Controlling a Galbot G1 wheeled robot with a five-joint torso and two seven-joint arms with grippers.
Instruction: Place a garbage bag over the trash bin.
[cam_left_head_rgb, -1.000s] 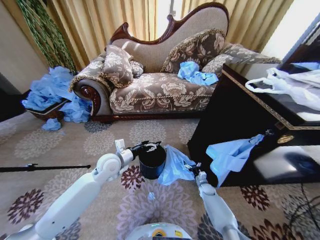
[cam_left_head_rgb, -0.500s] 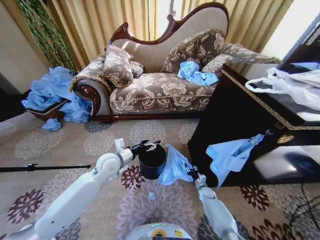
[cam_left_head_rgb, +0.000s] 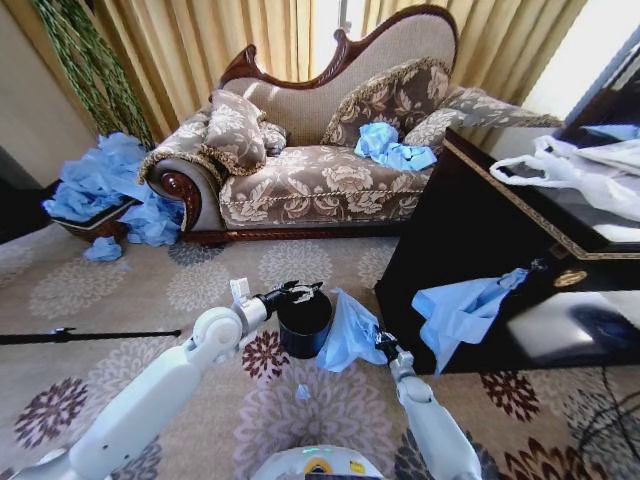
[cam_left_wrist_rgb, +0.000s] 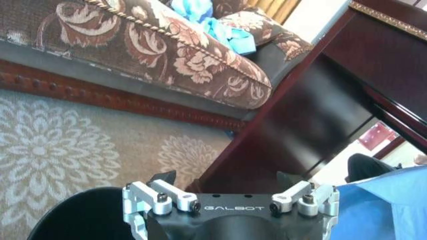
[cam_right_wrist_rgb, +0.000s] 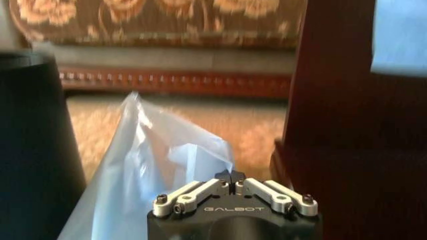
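Observation:
The black trash bin (cam_left_head_rgb: 304, 322) stands on the patterned carpet in front of the sofa. A light-blue garbage bag (cam_left_head_rgb: 348, 328) leans against the bin's right side and trails down to my right gripper (cam_left_head_rgb: 383, 343), which is shut on the bag's edge. The right wrist view shows the pinched fingers (cam_right_wrist_rgb: 231, 175) with the bag (cam_right_wrist_rgb: 147, 165) rising beside the bin (cam_right_wrist_rgb: 33, 115). My left gripper (cam_left_head_rgb: 298, 292) hovers at the bin's far rim. In the left wrist view its jaws (cam_left_wrist_rgb: 227, 177) are spread open just above the bin (cam_left_wrist_rgb: 80, 215).
A dark cabinet (cam_left_head_rgb: 470, 230) stands close on the right, with another blue bag (cam_left_head_rgb: 455, 310) hanging from it and white bags (cam_left_head_rgb: 580, 170) on top. The sofa (cam_left_head_rgb: 320, 170) is behind. A heap of blue bags (cam_left_head_rgb: 105, 185) lies far left, and a black rod (cam_left_head_rgb: 80, 335) on the floor.
My right gripper has just closed on the bag's edge. The left arm and the bin have stayed put.

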